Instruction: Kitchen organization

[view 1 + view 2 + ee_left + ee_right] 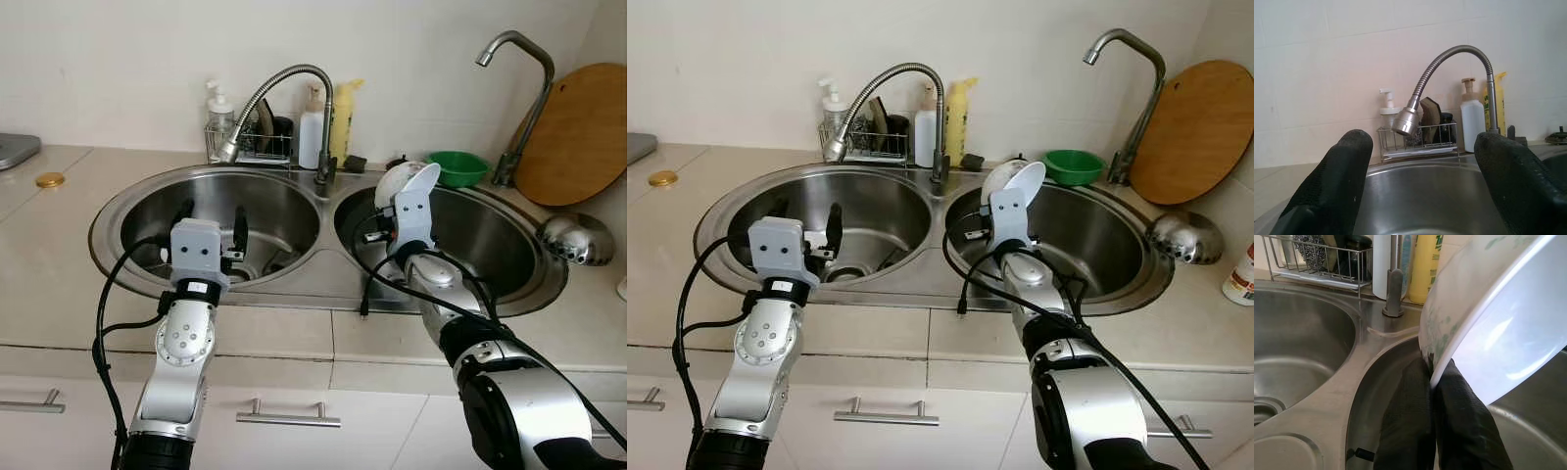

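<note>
We hold a white bowl by its rim in our right gripper, the two fingers pinched tight on the edge, one inside and one outside. The bowl hangs tilted over the right basin of the double sink, near the divider and the faucet. Our left gripper hovers over the left basin with its fingers spread wide and nothing between them.

The step in hand looks to us like lifting the bowl out of the sink and carrying it to a resting place. A rim pinch is a thin hold, and a wet bowl could slip or swing, so we should move slowly and keep the wrist steady. We need to clear the sink edge and steer away from the faucet, the green bowl and the tall tap behind. The worktop beside the sink offers flat room; we should lower until the base touches before we let go.
</note>
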`<state>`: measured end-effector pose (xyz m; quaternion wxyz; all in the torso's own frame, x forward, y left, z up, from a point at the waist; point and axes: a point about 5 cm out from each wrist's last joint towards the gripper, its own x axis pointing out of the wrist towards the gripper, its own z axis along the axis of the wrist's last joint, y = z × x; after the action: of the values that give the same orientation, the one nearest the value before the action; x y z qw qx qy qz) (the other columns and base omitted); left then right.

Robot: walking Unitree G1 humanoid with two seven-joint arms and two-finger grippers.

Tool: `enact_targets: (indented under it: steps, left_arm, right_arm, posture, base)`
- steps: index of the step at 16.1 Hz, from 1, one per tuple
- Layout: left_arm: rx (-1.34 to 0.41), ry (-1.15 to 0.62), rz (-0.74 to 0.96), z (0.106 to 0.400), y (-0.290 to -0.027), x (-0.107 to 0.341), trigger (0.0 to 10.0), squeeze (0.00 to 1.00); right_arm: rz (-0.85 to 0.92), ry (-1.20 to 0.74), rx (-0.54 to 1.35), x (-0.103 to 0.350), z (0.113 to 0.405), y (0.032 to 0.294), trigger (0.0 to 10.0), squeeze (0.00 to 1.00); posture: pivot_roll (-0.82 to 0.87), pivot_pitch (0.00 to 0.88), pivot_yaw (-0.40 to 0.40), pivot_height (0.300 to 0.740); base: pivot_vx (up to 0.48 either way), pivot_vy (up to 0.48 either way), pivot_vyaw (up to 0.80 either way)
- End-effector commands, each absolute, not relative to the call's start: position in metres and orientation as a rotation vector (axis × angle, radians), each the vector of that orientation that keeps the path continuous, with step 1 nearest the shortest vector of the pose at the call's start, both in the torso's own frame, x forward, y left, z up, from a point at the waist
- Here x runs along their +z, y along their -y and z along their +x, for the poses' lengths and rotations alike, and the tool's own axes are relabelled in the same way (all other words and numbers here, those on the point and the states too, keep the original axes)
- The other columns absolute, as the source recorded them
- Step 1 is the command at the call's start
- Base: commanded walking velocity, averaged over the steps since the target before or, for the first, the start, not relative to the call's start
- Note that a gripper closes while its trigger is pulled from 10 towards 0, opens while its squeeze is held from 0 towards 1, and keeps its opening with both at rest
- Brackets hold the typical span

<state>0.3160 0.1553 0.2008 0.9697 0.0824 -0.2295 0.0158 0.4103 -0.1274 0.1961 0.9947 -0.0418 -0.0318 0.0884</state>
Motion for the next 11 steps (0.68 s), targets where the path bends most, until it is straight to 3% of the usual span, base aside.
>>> enact_targets:
  steps: [1,11]
  left_arm:
    - [0.035,0.462,0.168,0.3156,-0.1559,0.2011,10.0,0.0]
    - [0.035,0.462,0.168,0.3156,-0.1559,0.2011,10.0,0.0]
  right_arm:
    - [-0.066,0.063,0.155,0.2023,0.4129,0.1323,6.9,0.0]
    - [-0.066,0.063,0.155,0.2023,0.4129,0.1323,6.9,0.0]
  posture:
    - [0.09,0.0,-0.056,0.74]
    - [0.09,0.0,-0.056,0.74]
  base:
    - [0.0,0.0,0.0]
    - [0.0,0.0,0.0]
